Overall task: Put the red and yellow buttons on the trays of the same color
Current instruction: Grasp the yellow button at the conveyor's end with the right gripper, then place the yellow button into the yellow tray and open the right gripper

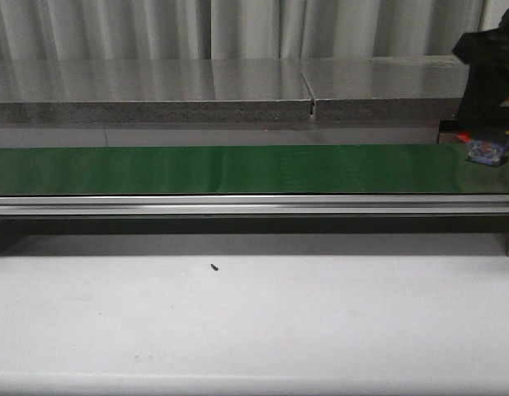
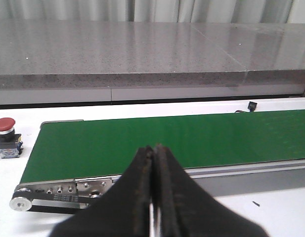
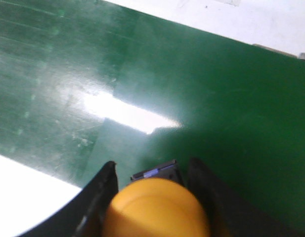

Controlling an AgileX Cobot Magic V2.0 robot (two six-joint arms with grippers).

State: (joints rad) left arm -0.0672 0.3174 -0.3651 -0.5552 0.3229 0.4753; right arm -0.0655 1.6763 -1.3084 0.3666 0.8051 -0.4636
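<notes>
My right pincer (image 3: 154, 197) is clamped on the yellow button (image 3: 154, 207), one finger on each side of its domed cap, a bit of the dark body peeking out beyond it. Beneath it runs the green conveyor belt (image 3: 192, 89), glossy with a bright glare patch. In the front view this pincer (image 1: 489, 148) hangs at about 3 o'clock, over the belt's far right end.

My left pincer (image 2: 153, 197) has its fingers pressed together, holding nothing, pointing over the belt's (image 2: 167, 140) near rail. The red button (image 2: 6, 136) stands upright on the white table (image 2: 290, 207) at about 9 o'clock from it, just beside the belt's end.
</notes>
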